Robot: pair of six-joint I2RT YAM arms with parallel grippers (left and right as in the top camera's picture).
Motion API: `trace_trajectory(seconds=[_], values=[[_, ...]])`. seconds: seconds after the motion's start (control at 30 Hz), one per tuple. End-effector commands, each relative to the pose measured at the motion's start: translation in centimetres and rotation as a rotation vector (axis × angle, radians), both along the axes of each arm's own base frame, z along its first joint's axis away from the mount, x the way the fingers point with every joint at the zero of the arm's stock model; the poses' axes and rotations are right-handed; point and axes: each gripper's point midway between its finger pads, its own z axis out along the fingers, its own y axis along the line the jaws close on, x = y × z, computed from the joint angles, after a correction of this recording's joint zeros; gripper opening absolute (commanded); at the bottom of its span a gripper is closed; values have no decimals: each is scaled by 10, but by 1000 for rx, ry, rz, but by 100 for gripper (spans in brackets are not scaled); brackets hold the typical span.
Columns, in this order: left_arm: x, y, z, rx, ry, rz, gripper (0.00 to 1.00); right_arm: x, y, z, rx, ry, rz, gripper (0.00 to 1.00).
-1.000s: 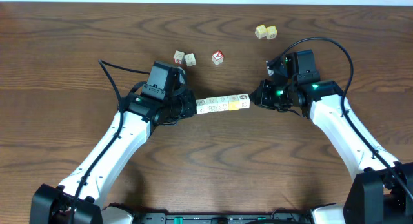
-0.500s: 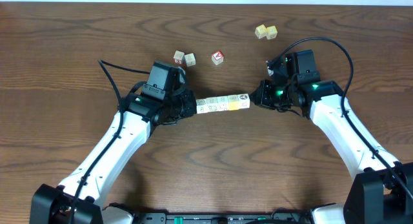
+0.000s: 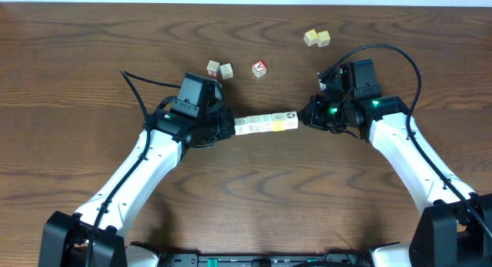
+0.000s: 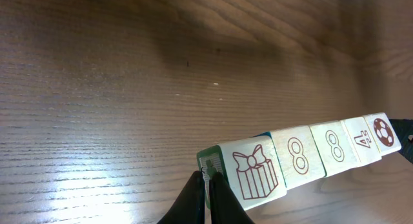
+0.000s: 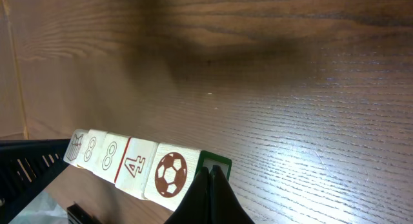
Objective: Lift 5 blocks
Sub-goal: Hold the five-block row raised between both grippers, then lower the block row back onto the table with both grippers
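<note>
Left fingers [image 4: 187,199] and right fingers [image 5: 208,198] closed, row of five blocks [image 3: 265,124] squeezed between them, dark wood-grain table [image 3: 92,59]

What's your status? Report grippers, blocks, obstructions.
Both shut: left gripper, right gripper, pressing the row's ends. Five blocks in one row between them, apparently off the table. No obstruction; loose cubes lie beyond.

- I read the left arm [image 3: 146,163] as displaced slightly toward the right of the overhead view compared with a second ago. Its white forearm still climbs at much the same angle to the left gripper [image 3: 231,127].
- The shoulder housing [image 3: 81,240] at the bottom edge sits further right than before (the shift falls within the last half second).
- The black cable [image 3: 132,82] behind the wrist has followed, its loop drawn rightward.
</note>
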Motion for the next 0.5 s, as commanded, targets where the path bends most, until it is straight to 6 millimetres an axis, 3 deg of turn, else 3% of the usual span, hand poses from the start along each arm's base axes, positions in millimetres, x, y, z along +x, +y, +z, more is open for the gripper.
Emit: trace_trajectory(seconds=[0.0, 0.47], values=[[-3, -35, 28, -143, -12, -95, 7, -21, 38, 19, 173, 44, 124, 1], [-3, -35, 10, -131, 41, -80, 7, -18, 39, 4, 167, 76, 118, 1]])
